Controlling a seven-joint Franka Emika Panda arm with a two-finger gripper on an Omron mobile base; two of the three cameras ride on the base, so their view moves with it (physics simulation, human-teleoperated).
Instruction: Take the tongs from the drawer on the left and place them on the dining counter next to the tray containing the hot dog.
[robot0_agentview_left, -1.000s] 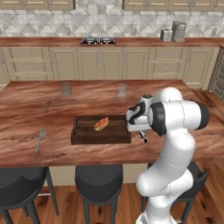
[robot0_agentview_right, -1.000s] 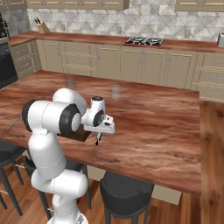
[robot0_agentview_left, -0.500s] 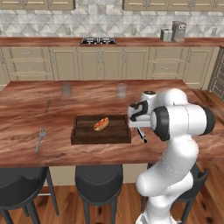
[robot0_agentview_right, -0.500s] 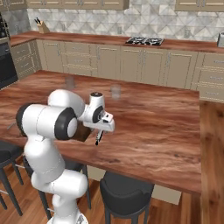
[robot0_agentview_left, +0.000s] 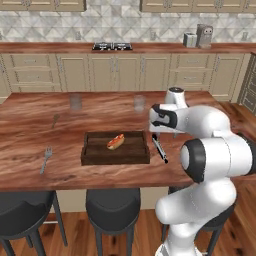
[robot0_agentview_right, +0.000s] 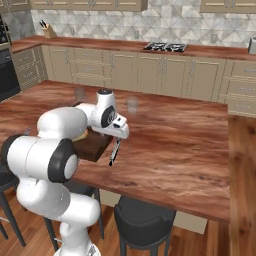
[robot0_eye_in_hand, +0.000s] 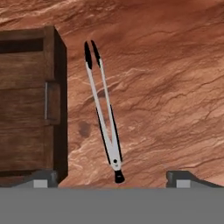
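fingers (robot0_eye_in_hand: 41, 178) spread wide, empty | tongs (robot0_eye_in_hand: 103, 114) flat on tabletop (robot0_eye_in_hand: 175, 87) just beside tray (robot0_eye_in_hand: 26, 100) | we'd retreat straight up, avoiding the tongs

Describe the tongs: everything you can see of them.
The tongs are slim, long and silver, metal by the look, with two thin arms that join at a hinged end with a small rivet and a black cap; the two free tips are black and stand slightly apart. They lie flat on the reddish-brown dining counter, just beside the dark wooden tray, roughly parallel to its short side and not touching it. The open gripper hangs above them, its fingers clear of them.
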